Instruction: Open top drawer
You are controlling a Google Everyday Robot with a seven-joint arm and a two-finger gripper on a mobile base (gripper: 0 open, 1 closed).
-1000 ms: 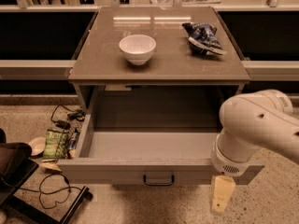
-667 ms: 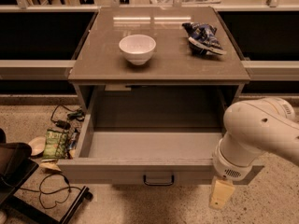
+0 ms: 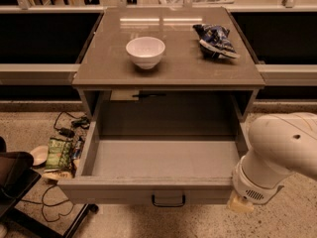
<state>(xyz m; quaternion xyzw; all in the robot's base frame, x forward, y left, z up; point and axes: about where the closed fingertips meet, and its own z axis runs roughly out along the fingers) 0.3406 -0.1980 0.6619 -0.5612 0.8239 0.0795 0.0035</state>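
Observation:
The top drawer (image 3: 114, 194) is pulled far out from under the grey cabinet top (image 3: 168, 73). Its deep grey inside (image 3: 163, 157) holds a light flat thing and a thin black thing at the back. Its small black bar handle (image 3: 168, 201) sits at the middle of the flat front. My white arm (image 3: 277, 152) comes in from the right. My gripper (image 3: 241, 205) hangs below the wrist at the drawer's front right corner, to the right of the handle and apart from it. The wrist hides most of the gripper.
A white bowl (image 3: 145, 51) and a blue snack bag (image 3: 215, 40) lie on the cabinet top. On the floor at left are a green snack bag (image 3: 59, 152), a white dish (image 3: 38, 154), cables (image 3: 69, 125) and a black chair base (image 3: 15, 182).
My arm has shifted a little to the right and towards the camera, so the wrist covers more of the gripper. The drawer has come a little further out.

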